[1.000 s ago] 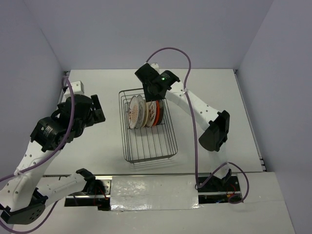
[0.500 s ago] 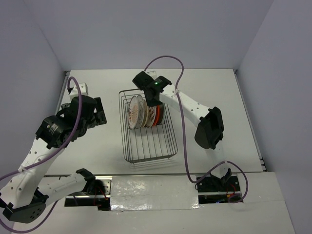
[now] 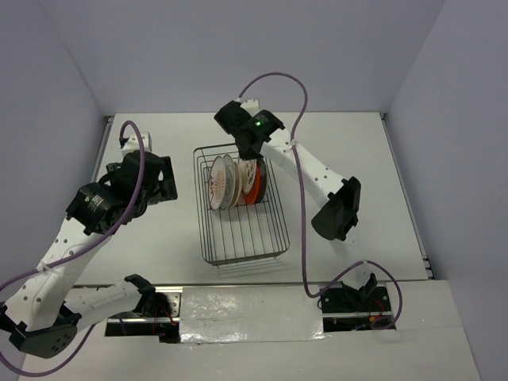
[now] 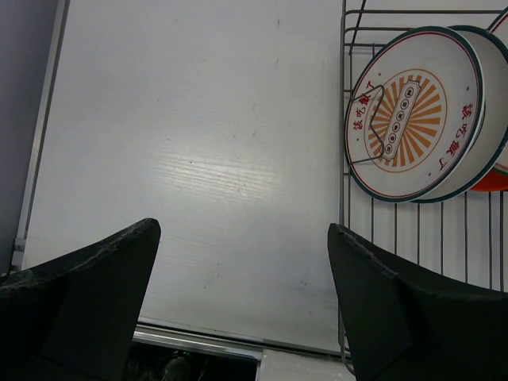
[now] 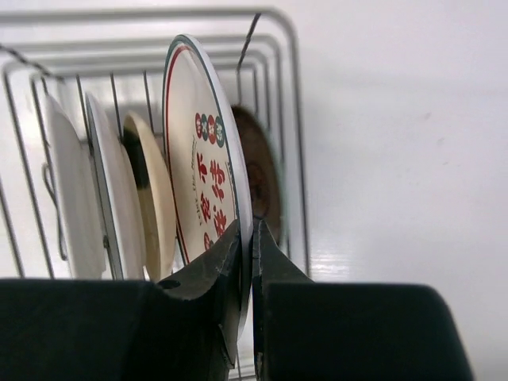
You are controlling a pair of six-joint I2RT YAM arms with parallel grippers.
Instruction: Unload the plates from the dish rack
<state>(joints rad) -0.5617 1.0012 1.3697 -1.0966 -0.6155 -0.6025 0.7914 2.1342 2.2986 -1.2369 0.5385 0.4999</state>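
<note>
The right gripper [image 5: 247,238] is clenched on the rim of the white plate with red marks [image 5: 202,171]. One finger presses the printed face and the other the back, with no gap showing between the pads and the plate. The plate stands on edge and runs straight away from the jaws, inside the dish rack [image 5: 295,119]. On the back side of the jaws, just beyond the held plate, stands a dark brown plate [image 5: 262,178]. Whether the two touch cannot be told. On the printed-face side of the jaws a cream plate [image 5: 155,202] comes first, then two paler plates [image 5: 107,198] seen edge-on, all upright among the rack's wires. In the overhead view this gripper reaches down onto the far end of the plate row.

The left gripper [image 4: 244,230] hangs released, its two dark fingers spread wide above the white table [image 4: 182,143]. Ahead of its right finger and off to that side rises the rack's side wire. Just inside that wire leans the sunburst plate [image 4: 413,115], which has orange rays and a grey-green rim, with a wire prong [image 4: 369,119] looping across its face. A sliver of orange plate shows beyond the next plate. From above, the left jaws sit beside the rack's left side, apart from it.
</note>
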